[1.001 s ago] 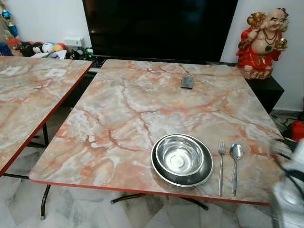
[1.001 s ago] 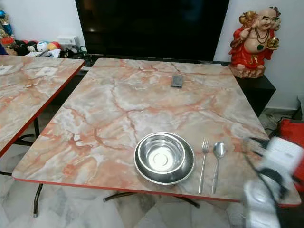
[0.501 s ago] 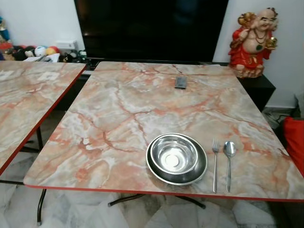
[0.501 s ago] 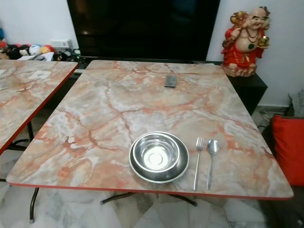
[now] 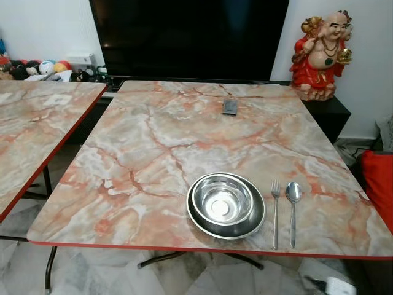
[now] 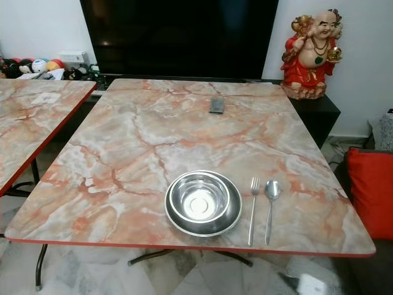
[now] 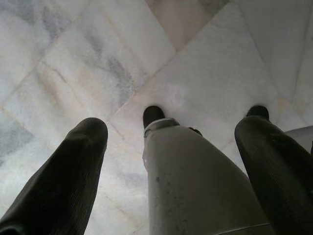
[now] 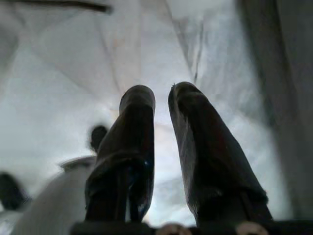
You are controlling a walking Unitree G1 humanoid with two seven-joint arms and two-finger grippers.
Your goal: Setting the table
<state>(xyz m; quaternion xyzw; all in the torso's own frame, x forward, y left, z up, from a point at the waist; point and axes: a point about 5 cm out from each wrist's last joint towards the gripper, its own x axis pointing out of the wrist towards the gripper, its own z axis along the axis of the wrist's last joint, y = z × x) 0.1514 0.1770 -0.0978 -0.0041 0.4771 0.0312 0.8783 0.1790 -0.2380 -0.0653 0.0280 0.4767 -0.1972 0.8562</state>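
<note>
We look down on a worktop [image 5: 153, 141] with a marbled pink and orange surface and a red edge. Near its front edge sits a metal bowl [image 5: 222, 201] nested inside a wider metal dish [image 5: 195, 220]. Just beside the dish, on our right, a fork [image 5: 275, 209] lies with its prongs pointing away from us, and a spoon [image 5: 293, 206] lies parallel to it, just beside it on the far side from the dish. The fork and spoon are apart from each other and from the dish.

Toward the far edge of the worktop lies a small dark flat object [image 5: 229, 106]; we cannot tell what it is. Behind the worktop stands a large black screen [image 5: 190, 37], and to its right a red and gold laughing figurine [image 5: 322, 55] sits on a dark cabinet. A second worktop [image 5: 34, 135] of the same pattern stands to our left. A red cushion [image 5: 379, 184] shows at the right edge.

Our left hand [image 7: 173, 129] hangs over the pale marble floor [image 7: 98, 63], its two black fingers spread wide and holding nothing. Our right hand [image 8: 161, 95] also hangs over the floor, its fingers nearly pressed together with a narrow gap and nothing between them.
</note>
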